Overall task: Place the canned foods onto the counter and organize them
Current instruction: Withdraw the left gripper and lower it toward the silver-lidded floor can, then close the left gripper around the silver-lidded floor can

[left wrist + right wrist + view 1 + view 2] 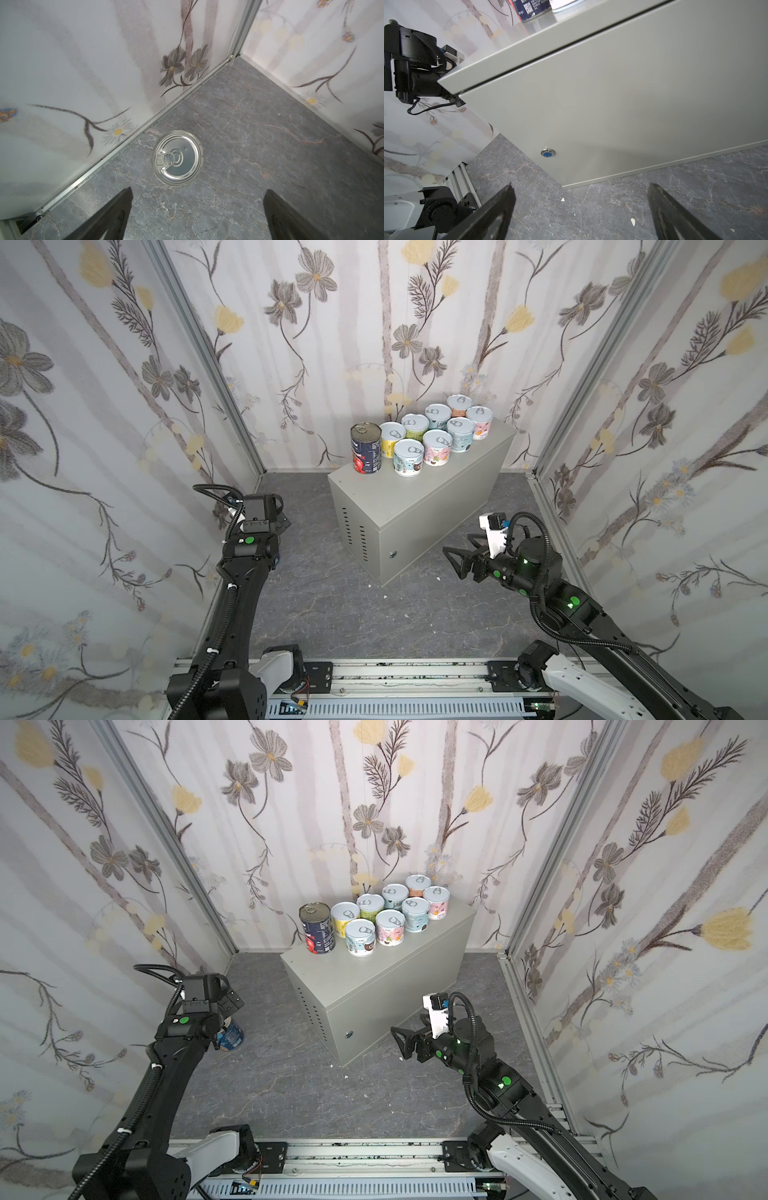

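The grey-beige counter (415,497) (374,973) stands on the dark floor, turned at an angle. On its top, several short white-lidded cans (408,456) (390,927) sit in two rows, and a taller navy-red can (366,449) (317,928) stands at their left end. A blue can (231,1036) stands upright on the floor by the left wall. Its metal pull-tab lid (177,158) shows in the left wrist view. My left gripper (232,1002) (199,189) hangs open above it, apart from it. My right gripper (457,543) (581,185) is open and empty, low beside the counter's lock end (633,93).
Flowered walls (124,406) close in the left, back and right sides. The round lock (547,153) faces my right gripper. Small white scraps (632,222) lie on the floor (353,614) near the counter's corner. The arm rail (395,676) runs along the front edge.
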Controlling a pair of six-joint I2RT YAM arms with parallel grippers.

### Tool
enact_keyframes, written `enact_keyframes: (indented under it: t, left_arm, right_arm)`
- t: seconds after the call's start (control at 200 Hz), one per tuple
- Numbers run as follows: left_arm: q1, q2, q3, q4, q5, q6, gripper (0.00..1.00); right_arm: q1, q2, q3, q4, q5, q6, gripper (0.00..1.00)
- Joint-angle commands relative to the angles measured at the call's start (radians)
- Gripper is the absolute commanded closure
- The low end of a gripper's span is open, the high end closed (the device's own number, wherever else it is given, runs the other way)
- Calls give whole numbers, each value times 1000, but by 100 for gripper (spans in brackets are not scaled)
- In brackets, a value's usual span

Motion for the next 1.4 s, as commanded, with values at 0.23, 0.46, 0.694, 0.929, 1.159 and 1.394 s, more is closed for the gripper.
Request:
enact_keyframes:
  t: [0.23, 0.46, 0.694, 0.929, 1.159, 1.394]
  left_arm:
    - [67, 145, -52, 103, -162, -145, 0]
    - [91, 295, -23, 121, -170, -173, 0]
    - [94, 438, 44, 138, -169, -163, 0]
    - [96, 514, 70, 157, -164, -159, 0]
    - [96, 477, 52, 165, -174, -160, 0]
    - [92, 431, 24, 169, -168, -161, 0]
  right_arm:
    - [1, 55, -28, 98, -43, -35, 0]
    - [0, 92, -31, 118, -51, -45, 0]
    - [-4, 115, -31, 123, -45, -62, 0]
    - [-11, 142, -26, 131, -50, -71, 0]
    - [-13, 149, -28, 135, -50, -74, 0]
    - [-16, 151, -26, 142, -54, -76, 0]
